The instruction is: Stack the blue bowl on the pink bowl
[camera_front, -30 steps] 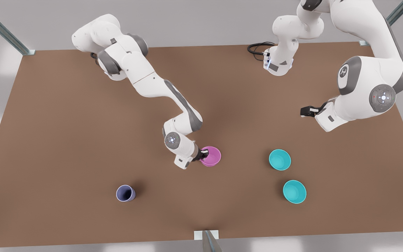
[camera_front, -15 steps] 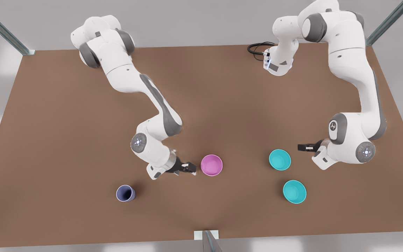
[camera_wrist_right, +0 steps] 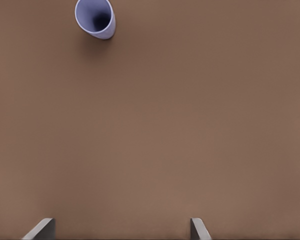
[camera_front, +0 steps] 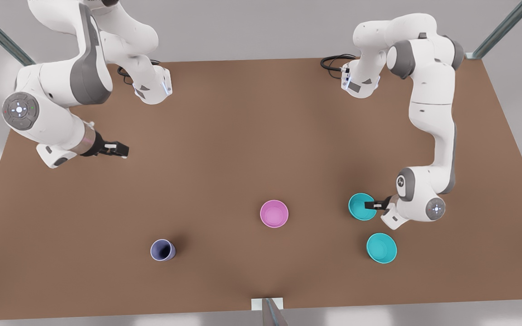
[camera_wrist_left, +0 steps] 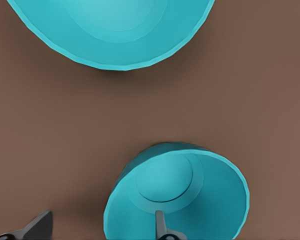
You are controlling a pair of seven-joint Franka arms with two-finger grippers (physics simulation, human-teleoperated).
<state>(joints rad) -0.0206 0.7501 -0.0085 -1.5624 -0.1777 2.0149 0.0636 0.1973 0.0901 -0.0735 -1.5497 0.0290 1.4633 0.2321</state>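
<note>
We've got our left gripper [camera_front: 369, 205] down at the blue bowl [camera_front: 361, 206], with the fingers apart and straddling its rim: in the left wrist view one finger [camera_wrist_left: 161, 227] sits inside the blue bowl [camera_wrist_left: 182, 197] and the other finger [camera_wrist_left: 37, 227] is outside it over bare table, so the wall sits between them, not clamped. Just past those fingertips there's the lighter turquoise bowl [camera_wrist_left: 112, 30], close to the blue one but not touching; in the front view that turquoise bowl [camera_front: 381, 248] sits below and a bit to the right of the blue bowl. The pink bowl [camera_front: 274, 213] is upright on the brown table [camera_front: 252, 136], well apart from our left fingers, off toward the front view's left. Our right gripper [camera_front: 118, 150] waits up high at the front view's far left, fingers spread wide with nothing between them [camera_wrist_right: 122, 230], and well out ahead of its fingertips is the periwinkle cup [camera_wrist_right: 95, 19], which stands upright on the table [camera_front: 162, 250].
</note>
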